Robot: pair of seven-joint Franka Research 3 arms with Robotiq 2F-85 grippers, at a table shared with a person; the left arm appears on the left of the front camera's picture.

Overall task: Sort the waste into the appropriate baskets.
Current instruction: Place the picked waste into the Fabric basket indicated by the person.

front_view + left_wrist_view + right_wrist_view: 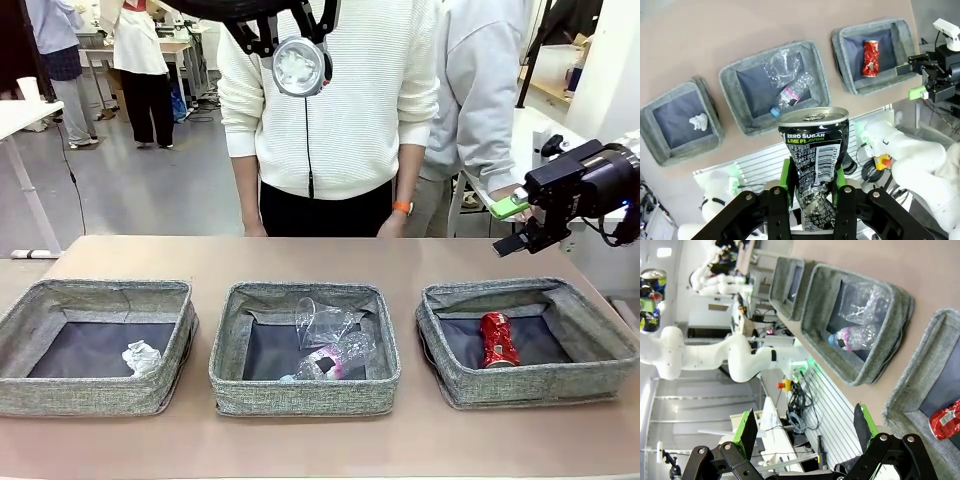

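My left gripper [812, 196] is shut on a crushed dark can [813, 150] printed "Zero Sugar", held level high above the table. From the front the can's silver end [300, 66] hangs above the middle basket [300, 393]. That basket holds a clear crumpled cup [318, 322] and a blue-capped bottle [335, 360]. The left basket [90, 397] holds a white paper wad [141, 357]. A crushed red can [497, 340] lies in the right basket [530, 385]. My right gripper [515, 225] stands open and empty above the table's far right corner, fingers [747, 432] wide apart.
A person in a white sweater [330, 100] stands at the table's far edge behind the middle basket, one wrist with an orange band [401, 208]. Another person in grey [485, 90] stands close to my right gripper. Bare tabletop [300, 260] lies behind the baskets.
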